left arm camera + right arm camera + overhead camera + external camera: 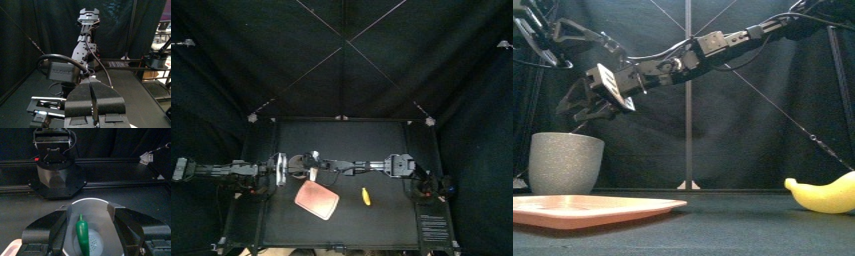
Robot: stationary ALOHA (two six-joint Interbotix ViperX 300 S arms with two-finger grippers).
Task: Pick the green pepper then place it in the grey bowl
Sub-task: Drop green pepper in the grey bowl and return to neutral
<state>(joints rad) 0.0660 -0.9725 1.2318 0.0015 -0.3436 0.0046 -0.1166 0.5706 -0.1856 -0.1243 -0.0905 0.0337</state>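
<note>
The tall grey speckled cup (pixel 567 162) stands at the left of the table, behind the pink tray. In the right wrist view the green pepper (pixel 82 234) stands on end inside the grey cup (pixel 93 213), leaning on its wall. My right gripper (pixel 89 230) hangs straight above the cup's mouth. Its jaws stand wide apart, clear of the pepper on both sides. In the front view the right gripper (pixel 583 115) is a little above the cup's rim. My left gripper (pixel 93 100) rests shut at the left and holds nothing.
A flat pink tray (pixel 315 200) lies at the front left. A yellow banana (pixel 365 196) lies to its right, seen as the banana (pixel 827 194) at the right of the front view. The right arm (pixel 372 166) spans the table's middle.
</note>
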